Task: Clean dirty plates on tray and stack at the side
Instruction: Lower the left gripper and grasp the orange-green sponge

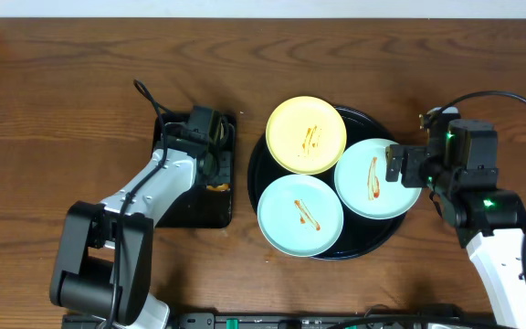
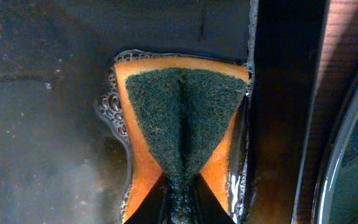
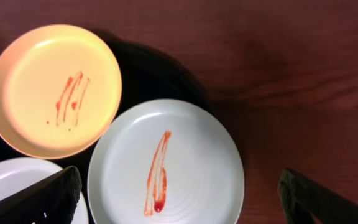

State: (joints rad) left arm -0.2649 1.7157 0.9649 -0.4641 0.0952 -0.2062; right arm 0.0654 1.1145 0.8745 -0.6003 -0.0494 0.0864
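Note:
The round black tray (image 1: 373, 119) holds three plates, each streaked with red sauce: a pale yellow plate (image 1: 306, 134), a mint plate (image 1: 377, 178) on the right and a second mint plate (image 1: 300, 215) at the front. My right gripper (image 1: 396, 165) is open above the right mint plate (image 3: 166, 168), its fingers (image 3: 179, 186) wide apart on either side. The yellow plate (image 3: 55, 87) and the edge of the other mint plate (image 3: 11, 186) also show there. My left gripper (image 2: 182, 202) is shut on an orange sponge (image 2: 182, 118) with a green scouring face.
A smaller black rectangular tray (image 1: 176, 206) lies left of the round tray, with soapy water (image 2: 55, 124) in it; the sponge rests against its bottom. The round tray's rim (image 2: 334, 155) shows at the right of the left wrist view. Brown wooden table (image 1: 44, 100) all around.

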